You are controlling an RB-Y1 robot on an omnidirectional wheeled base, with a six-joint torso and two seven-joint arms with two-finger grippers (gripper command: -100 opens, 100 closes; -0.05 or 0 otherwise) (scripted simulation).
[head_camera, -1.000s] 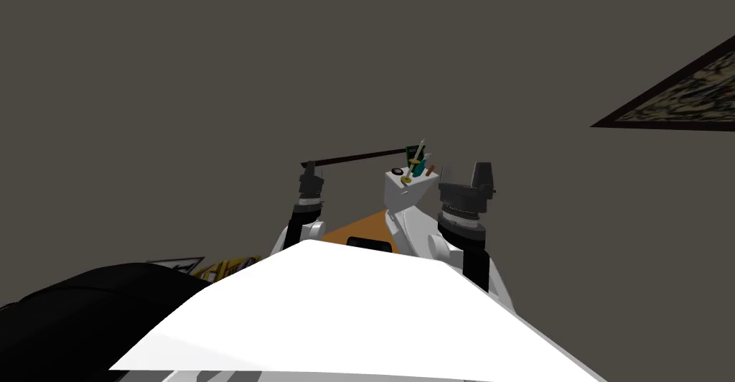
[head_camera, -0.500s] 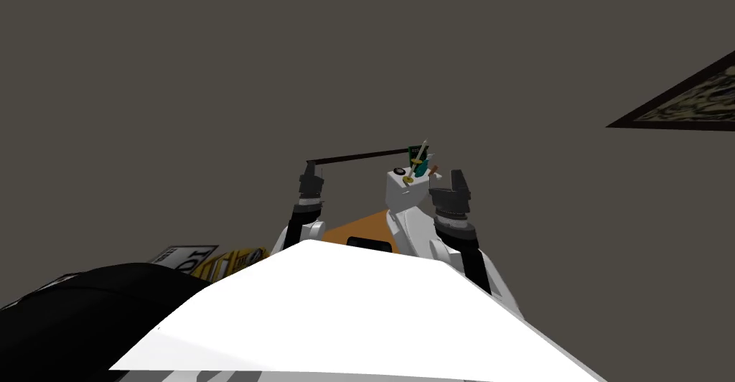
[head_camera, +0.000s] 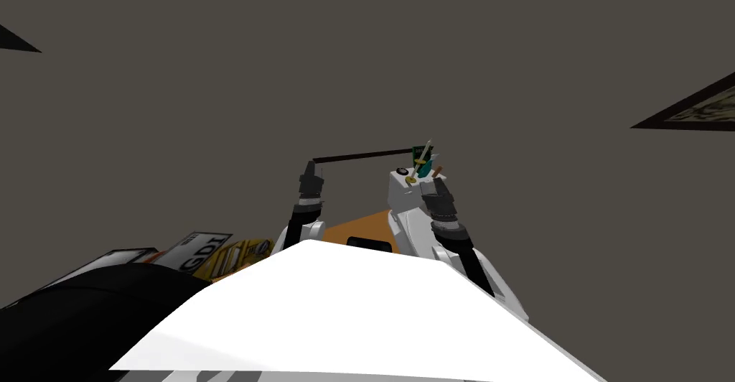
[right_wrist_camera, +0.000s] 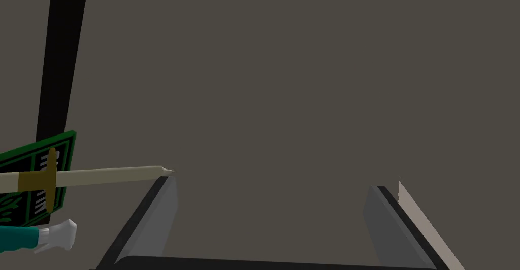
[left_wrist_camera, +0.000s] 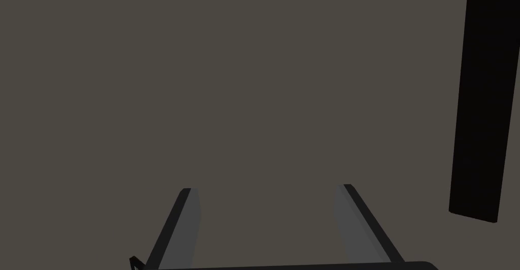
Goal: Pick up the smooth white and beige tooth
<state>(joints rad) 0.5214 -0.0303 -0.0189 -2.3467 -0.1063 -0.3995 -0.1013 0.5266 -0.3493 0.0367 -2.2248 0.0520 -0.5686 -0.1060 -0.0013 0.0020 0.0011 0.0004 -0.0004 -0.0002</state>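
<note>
A small white stand [head_camera: 404, 189] carries several small items: a green card [head_camera: 418, 153], a pale sword-like stick with a gold guard [head_camera: 421, 156], a teal-handled piece and a brown-beige bit [head_camera: 439, 171]. I cannot tell which of them is the tooth. My right gripper [head_camera: 436, 184] is right beside the stand, close to the brown-beige bit. In the right wrist view it [right_wrist_camera: 271, 206] stands open with nothing between its fingers; the stick [right_wrist_camera: 101, 175], the card [right_wrist_camera: 35, 175] and the teal piece's white tip [right_wrist_camera: 60, 234] lie beside one finger. My left gripper [head_camera: 310, 171] [left_wrist_camera: 266, 206] is open, off to the stand's left.
A thin dark bar [head_camera: 359, 156] runs along the dark grey wall behind both grippers. An orange surface [head_camera: 359, 227] lies under the stand. A black rounded mass [head_camera: 79, 309] and yellow-and-white lettered things [head_camera: 208, 247] sit at the lower left. A framed picture [head_camera: 693, 108] hangs far right.
My right gripper has swung left, from clear of the stand to right against its side. The whole head view has shifted, so my head or base has turned. The left arm has stayed put.
</note>
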